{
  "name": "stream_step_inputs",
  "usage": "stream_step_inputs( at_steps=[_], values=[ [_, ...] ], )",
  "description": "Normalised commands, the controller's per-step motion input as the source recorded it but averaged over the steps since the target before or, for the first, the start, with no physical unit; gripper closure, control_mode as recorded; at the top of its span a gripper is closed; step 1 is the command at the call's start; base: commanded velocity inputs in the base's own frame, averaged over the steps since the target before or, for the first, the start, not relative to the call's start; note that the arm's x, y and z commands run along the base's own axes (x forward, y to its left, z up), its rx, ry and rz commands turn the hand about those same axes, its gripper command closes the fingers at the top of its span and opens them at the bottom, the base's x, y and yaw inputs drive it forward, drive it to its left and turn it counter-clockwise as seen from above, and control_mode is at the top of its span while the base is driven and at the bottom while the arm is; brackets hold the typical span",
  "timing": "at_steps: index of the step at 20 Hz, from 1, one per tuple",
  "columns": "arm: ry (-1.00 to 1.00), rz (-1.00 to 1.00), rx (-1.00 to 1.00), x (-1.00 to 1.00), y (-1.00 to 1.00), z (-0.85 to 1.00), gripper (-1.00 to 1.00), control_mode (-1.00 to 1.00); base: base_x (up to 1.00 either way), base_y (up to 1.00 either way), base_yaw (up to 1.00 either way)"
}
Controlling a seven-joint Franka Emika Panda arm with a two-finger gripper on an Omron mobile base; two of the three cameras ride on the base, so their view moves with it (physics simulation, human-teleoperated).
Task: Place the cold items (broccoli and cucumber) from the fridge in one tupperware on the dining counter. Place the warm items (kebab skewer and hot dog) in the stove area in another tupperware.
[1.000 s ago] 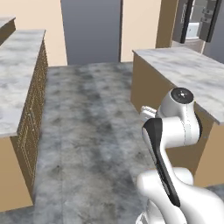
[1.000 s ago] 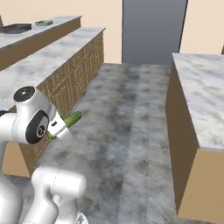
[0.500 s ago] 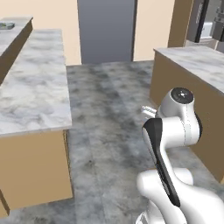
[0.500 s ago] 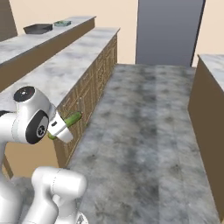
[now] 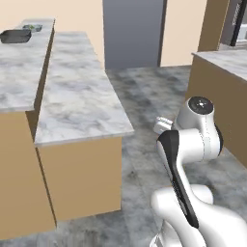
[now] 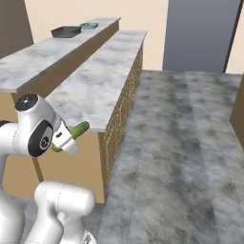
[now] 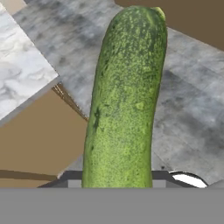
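Observation:
My gripper (image 6: 66, 138) is shut on a green cucumber (image 7: 124, 100), which sticks out past the fingers toward the counter. In the right base view the cucumber (image 6: 79, 128) hangs just off the near corner of the lower marble counter (image 6: 102, 78). Far back on the raised dining counter (image 5: 19, 72) stand a dark tupperware (image 5: 14, 36) and a lighter tupperware (image 5: 33, 27) behind it. The lighter one holds something greenish, too small to name. The same dark tupperware (image 6: 66, 32) and lighter tupperware (image 6: 89, 25) sit at the far end in the right base view.
A two-level marble counter with wooden drawer fronts (image 6: 121, 114) runs along the left. Another counter (image 5: 219, 91) stands on the right. Grey stone floor (image 6: 181, 143) forms an aisle between them, ending at a tall grey panel (image 5: 132, 31).
The whole picture has shifted: the base has moved, bringing the left counter closer and the tupperwares into view. The cucumber stays in the grip.

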Motion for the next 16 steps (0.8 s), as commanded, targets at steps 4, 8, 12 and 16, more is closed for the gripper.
stream_step_inputs(
  at_steps=[4,8,12,16],
  values=[
    [0.0,0.0,0.0,0.0,0.0,0.0,1.0,1.0,-0.03,1.0,0.0],
    [0.0,0.0,0.0,0.0,0.0,0.0,1.0,1.0,-0.03,1.0,0.0],
    [0.0,0.0,0.0,0.0,0.0,0.0,1.0,1.0,-0.03,1.0,0.0],
    [0.0,0.0,0.0,0.0,0.0,0.0,1.0,1.0,-0.03,1.0,0.0]
  ],
)
